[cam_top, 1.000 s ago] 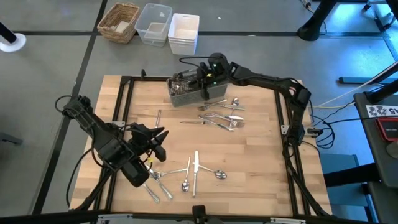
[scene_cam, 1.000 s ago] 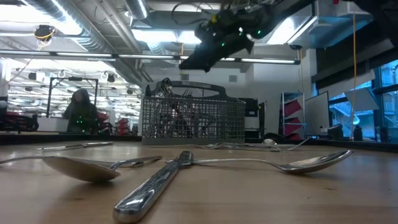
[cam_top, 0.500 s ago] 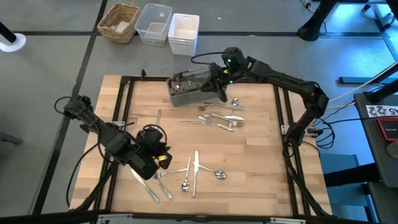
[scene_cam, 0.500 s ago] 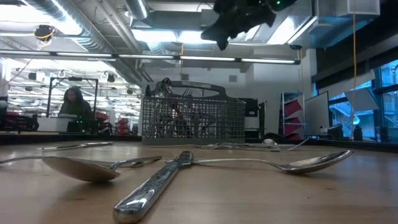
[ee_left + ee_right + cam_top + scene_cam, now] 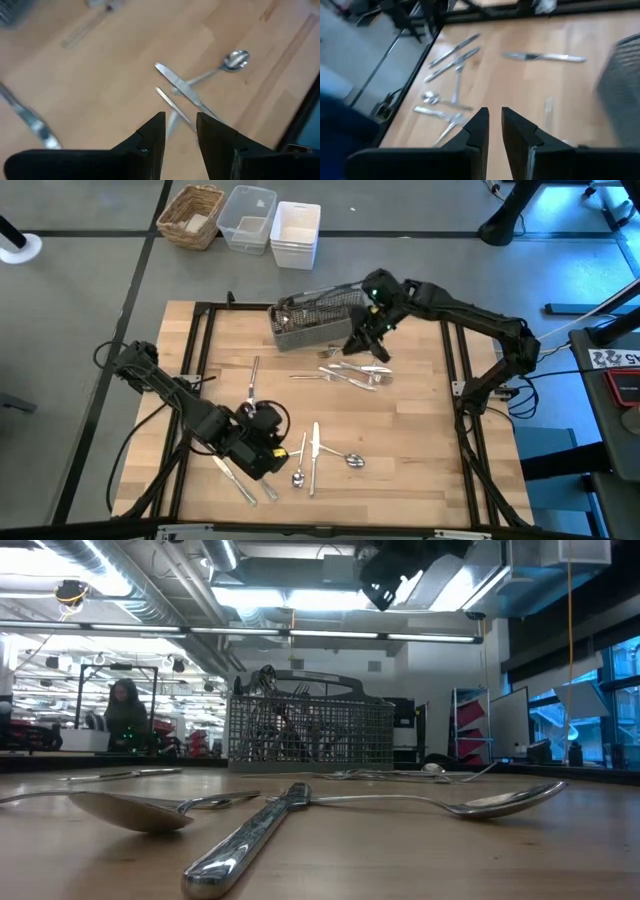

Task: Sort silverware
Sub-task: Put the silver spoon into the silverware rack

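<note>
Shiny silverware lies scattered in loose clusters near the tabletop's front edge and middle, thin and crossed. Left gripper hangs low over the front cluster, fingers narrowly parted, empty. Right gripper hovers beside the mesh caddy, fingers nearly together, empty.

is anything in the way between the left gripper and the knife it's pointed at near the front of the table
Nothing visible. The left gripper is open and empty above the knife, with only bare table between them. A spoon crosses under the knife, so it may shift when the knife is lifted.
</note>
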`<state>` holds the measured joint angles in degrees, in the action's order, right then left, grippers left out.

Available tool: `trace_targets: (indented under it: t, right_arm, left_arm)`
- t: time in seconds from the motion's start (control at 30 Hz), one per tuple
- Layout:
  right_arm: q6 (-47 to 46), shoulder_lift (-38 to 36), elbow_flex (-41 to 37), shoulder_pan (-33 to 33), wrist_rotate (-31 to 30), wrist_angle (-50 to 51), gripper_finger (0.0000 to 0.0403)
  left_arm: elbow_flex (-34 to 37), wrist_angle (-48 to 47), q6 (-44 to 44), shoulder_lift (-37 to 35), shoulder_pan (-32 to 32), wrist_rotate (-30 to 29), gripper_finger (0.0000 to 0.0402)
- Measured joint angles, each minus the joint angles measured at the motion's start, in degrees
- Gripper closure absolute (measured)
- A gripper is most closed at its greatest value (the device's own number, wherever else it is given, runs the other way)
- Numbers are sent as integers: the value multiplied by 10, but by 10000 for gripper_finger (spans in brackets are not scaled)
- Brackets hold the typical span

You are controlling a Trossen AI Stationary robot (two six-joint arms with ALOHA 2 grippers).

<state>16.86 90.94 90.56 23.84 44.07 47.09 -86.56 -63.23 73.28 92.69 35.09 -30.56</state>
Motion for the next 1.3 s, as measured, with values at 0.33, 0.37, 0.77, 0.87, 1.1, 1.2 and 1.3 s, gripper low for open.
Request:
trace_targets:
  t: [0.33, 0.37, 0.77, 0.87, 1.1, 1.2, 1.3]
  right_arm:
    - [0, 0, 0, -93, -55, 38, 350]
    - [0, 0, 0, -101, -55, 43, 350]
    - [45, -32, 0, -153, -65, 107, 350]
    - [46, -50, 0, -153, -66, 121, 350]
    - [47, -99, 0, -152, -71, 155, 350]
    - [47, -117, 0, -152, -74, 161, 350]
    - [47, -132, 0, -152, -76, 163, 350]
  left_arm:
    - [0, 77, 174, 75, -7, 140, 298]
    - [0, 88, 191, 83, -7, 142, 298]
    - [0, 193, 261, 206, -23, 143, 298]
    - [0, 194, 285, 227, -32, 143, 298]
    - [0, 192, 288, 256, -50, 163, 298]
    - [0, 189, 288, 260, -57, 163, 298]
    - [0, 188, 288, 262, -64, 164, 298]
